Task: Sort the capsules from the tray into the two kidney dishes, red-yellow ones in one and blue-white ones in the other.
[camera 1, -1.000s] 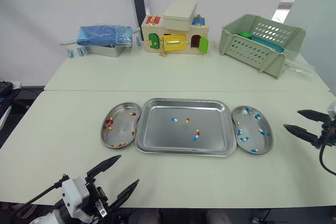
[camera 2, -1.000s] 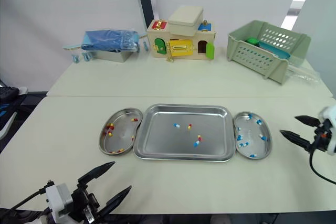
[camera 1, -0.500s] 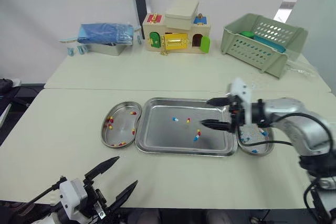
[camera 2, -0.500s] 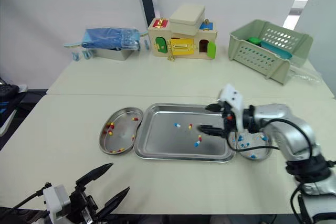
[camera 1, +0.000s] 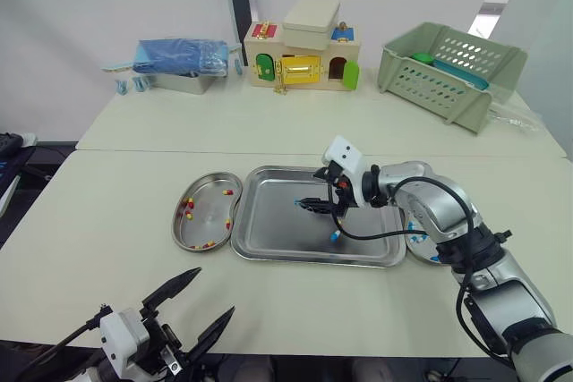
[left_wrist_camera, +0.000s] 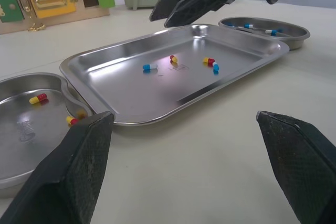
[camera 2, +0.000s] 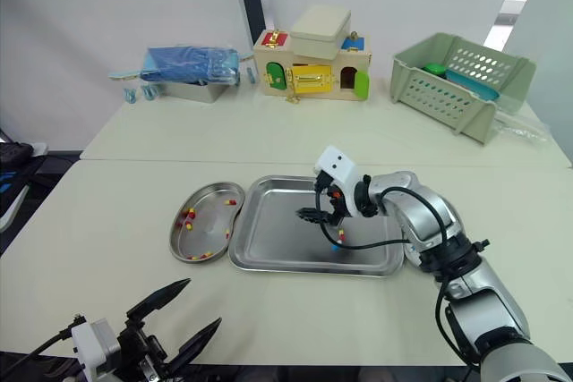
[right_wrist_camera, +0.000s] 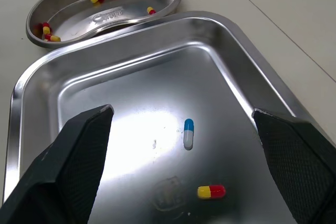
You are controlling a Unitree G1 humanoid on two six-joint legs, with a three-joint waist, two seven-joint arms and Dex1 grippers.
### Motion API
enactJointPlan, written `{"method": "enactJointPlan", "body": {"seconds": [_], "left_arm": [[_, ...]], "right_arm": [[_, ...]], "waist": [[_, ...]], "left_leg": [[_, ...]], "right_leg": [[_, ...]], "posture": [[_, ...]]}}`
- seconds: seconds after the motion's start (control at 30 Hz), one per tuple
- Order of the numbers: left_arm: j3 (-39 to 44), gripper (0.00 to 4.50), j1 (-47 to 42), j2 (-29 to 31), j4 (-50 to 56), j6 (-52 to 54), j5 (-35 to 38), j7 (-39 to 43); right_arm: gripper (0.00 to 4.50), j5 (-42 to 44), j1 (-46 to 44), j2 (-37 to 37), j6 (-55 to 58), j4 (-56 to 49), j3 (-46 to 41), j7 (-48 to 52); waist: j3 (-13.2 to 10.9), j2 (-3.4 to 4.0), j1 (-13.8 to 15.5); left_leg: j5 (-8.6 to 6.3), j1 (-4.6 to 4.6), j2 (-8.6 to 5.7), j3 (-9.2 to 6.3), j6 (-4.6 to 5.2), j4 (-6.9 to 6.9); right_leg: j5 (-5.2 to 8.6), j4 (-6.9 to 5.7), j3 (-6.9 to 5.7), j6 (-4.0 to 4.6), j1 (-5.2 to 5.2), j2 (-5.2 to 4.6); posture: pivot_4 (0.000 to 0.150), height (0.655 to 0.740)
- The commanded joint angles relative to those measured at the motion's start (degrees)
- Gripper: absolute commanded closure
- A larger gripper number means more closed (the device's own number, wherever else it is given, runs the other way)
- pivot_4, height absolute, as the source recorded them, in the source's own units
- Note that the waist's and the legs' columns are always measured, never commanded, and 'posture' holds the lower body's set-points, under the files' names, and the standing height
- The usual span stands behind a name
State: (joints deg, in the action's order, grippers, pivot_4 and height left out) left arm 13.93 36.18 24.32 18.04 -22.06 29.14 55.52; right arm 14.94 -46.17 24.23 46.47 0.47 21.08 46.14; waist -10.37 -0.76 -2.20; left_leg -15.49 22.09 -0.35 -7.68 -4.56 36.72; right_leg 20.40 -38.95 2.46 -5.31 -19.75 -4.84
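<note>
The right gripper hangs low over the middle of the steel tray, reaching in from the robot's right. Its two black fingers are spread wide and hold nothing.

Between them on the tray floor lies a blue-white capsule. Its long axis runs along the line of the gripper's reach, with the blue end pointing away from the gripper, toward the robot's left, and the white end nearer. Just beside it, closer to the gripper, a red-yellow capsule lies roughly crosswise to the first. Two more capsules, one red-yellow and one blue-white, lie close together further toward the robot's right.

The tray floor is bare on the blue end's side, out to the raised rim. Past that rim sits the left kidney dish, just beside the tray, with several red-yellow capsules in it. The right kidney dish sits against the tray's opposite edge and holds blue-white ones.

The left gripper hovers near the table's front edge, well apart from the tray. Its fingers are splayed and it holds nothing.
</note>
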Motion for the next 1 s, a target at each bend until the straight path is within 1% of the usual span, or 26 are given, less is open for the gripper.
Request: {"method": "enactJointPlan", "body": {"seconds": [0.03,0.4,0.7,1.0], "left_arm": [[0.3,0.0,1.4,-0.7,2.0,-1.8,0.0,-0.5],[-0.2,0.0,2.0,-1.1,2.1,-2.1,-0.1,-1.1],[-0.1,0.0,1.4,-0.4,2.4,-1.2,0.1,-1.2],[-0.4,0.0,1.6,-0.5,2.8,-0.9,0.0,-1.5]], "right_arm": [[0.03,-1.3,-1.8,-0.9,-0.8,0.2,-0.2,-0.2],[0.03,-5.0,-3.8,-4.4,-1.0,3.9,1.6,-0.7],[0.03,-7.3,-3.8,-6.6,-1.1,6.1,2.9,-1.0],[0.03,-12.4,-3.6,-11.1,-5.5,13.4,6.5,-2.7]], "waist": [[0.0,0.0,-0.1],[0.0,0.01,-1.0],[0.0,0.02,-1.1],[0.0,0.02,-1.1]], "left_leg": [[0.0,0.0,0.0,0.0,0.0,0.0],[0.0,0.0,0.01,0.0,0.0,-0.01],[0.0,0.01,0.01,0.0,0.0,-0.03],[0.01,0.02,0.01,0.0,-0.01,-0.04]], "right_leg": [[0.0,0.0,0.01,0.0,0.0,0.0],[0.0,-0.03,0.02,0.0,-0.05,0.01],[0.0,-0.04,0.03,0.0,-0.11,0.01],[0.0,-0.08,0.05,0.0,-0.26,0.02]], "posture": [[0.15,0.74],[0.15,0.74],[0.15,0.74],[0.15,0.74]]}}
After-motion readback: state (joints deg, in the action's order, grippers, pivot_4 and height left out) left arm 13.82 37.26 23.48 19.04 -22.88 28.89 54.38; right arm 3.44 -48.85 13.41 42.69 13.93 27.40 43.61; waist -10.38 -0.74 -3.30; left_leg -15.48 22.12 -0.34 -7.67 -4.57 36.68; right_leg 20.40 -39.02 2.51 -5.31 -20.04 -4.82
